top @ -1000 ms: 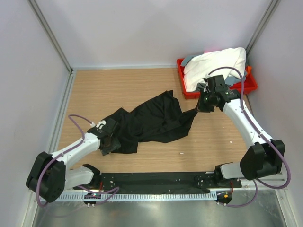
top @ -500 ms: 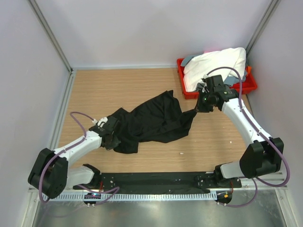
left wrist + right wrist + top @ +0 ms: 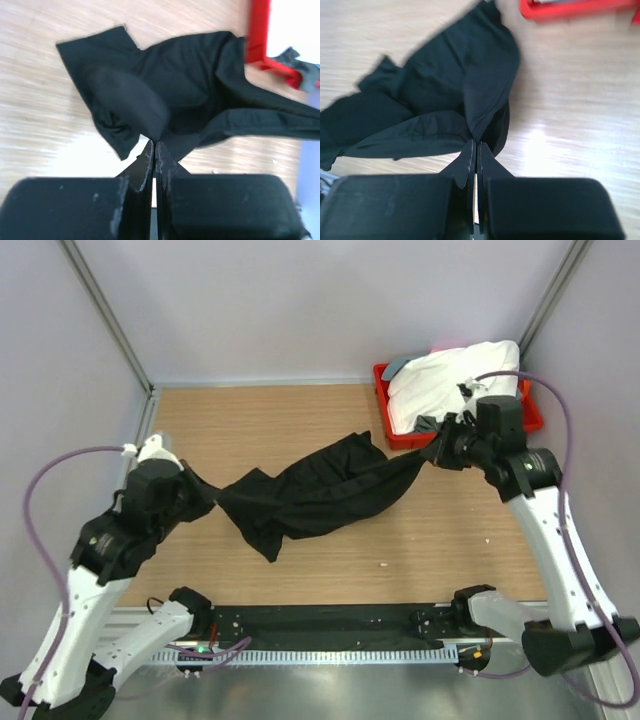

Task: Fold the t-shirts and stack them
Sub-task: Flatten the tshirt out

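Observation:
The black t-shirt [image 3: 320,490] hangs stretched between my two grippers, its middle sagging onto the wooden table [image 3: 250,420]. My left gripper [image 3: 198,502] is shut on the shirt's left end, and the left wrist view shows the cloth [image 3: 185,95] pinched at its tips [image 3: 155,145]. My right gripper [image 3: 438,452] is shut on the right end, with the fabric [image 3: 445,100] bunched at its tips [image 3: 475,144]. A white t-shirt [image 3: 450,380] is heaped in the red tray [image 3: 392,435], with grey cloth [image 3: 398,365] peeking out beside it.
The red tray [image 3: 260,35] stands at the back right corner, close to my right gripper. Grey walls and metal posts close in the table on three sides. A black rail [image 3: 320,625] runs along the near edge between the arm bases.
My left gripper has shut on the shirt's left end and lifted it up and to the left. The right arm has risen and pulled right. The black shirt is now drawn out between them.

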`<action>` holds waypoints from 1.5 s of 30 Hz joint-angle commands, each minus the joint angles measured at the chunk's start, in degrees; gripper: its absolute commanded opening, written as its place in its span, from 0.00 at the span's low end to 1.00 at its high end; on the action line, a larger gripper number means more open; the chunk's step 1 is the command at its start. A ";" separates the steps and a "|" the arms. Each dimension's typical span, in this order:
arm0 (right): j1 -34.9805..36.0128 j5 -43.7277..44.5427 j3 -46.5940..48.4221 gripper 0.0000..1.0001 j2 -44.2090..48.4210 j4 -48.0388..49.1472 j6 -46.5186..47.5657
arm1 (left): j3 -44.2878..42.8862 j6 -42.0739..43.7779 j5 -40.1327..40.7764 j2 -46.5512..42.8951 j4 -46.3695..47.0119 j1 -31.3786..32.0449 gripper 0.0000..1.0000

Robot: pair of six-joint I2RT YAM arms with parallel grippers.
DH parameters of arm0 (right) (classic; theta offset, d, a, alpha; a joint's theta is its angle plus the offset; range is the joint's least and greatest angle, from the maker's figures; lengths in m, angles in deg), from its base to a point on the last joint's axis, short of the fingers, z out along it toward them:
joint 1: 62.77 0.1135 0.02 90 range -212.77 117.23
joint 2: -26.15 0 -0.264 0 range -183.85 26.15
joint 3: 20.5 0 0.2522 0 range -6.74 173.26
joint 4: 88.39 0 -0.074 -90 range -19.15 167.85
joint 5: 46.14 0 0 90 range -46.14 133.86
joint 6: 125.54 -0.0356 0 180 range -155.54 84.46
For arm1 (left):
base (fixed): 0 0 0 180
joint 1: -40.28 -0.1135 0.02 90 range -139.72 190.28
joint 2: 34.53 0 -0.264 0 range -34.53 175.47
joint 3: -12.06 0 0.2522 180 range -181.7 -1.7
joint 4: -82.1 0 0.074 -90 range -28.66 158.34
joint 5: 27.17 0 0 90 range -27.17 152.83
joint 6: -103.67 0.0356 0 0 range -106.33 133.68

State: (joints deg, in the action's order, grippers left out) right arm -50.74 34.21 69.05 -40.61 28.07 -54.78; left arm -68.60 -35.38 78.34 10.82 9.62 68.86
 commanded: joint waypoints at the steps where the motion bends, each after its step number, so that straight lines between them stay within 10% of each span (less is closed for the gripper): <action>1: 0.19 -4.32 4.80 0.01 9.35 -0.23 -0.35 | -10.84 6.25 -0.21 -1.40 -7.19 -0.01 0.00; 13: 0.18 -6.26 12.98 0.06 38.18 8.27 -3.43 | -45.24 20.75 -11.19 -4.73 -4.39 -1.77 0.00; 21: -0.25 -0.03 19.03 0.06 40.76 15.59 -2.47 | -58.52 24.71 -22.01 -4.83 1.58 -10.74 0.00; 27: -0.08 17.51 24.91 0.05 25.84 13.32 2.36 | -61.07 26.21 -5.45 5.60 -0.24 -10.91 0.00; 36: -0.17 18.11 20.76 0.01 -8.52 11.17 -1.76 | -53.21 30.50 13.05 28.38 -3.43 -11.70 0.00; 44: 0.88 13.60 16.73 0.01 -33.73 18.84 -5.01 | -42.85 29.63 1.81 59.43 4.05 -28.12 0.00; 45: 1.06 13.08 18.41 0.16 -35.79 17.80 -4.66 | -45.32 29.63 -1.06 63.25 3.96 -28.40 0.02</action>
State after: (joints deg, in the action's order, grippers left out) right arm -50.41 48.11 80.68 -76.70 43.85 -58.50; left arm -108.88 -6.64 80.88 68.72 12.00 43.57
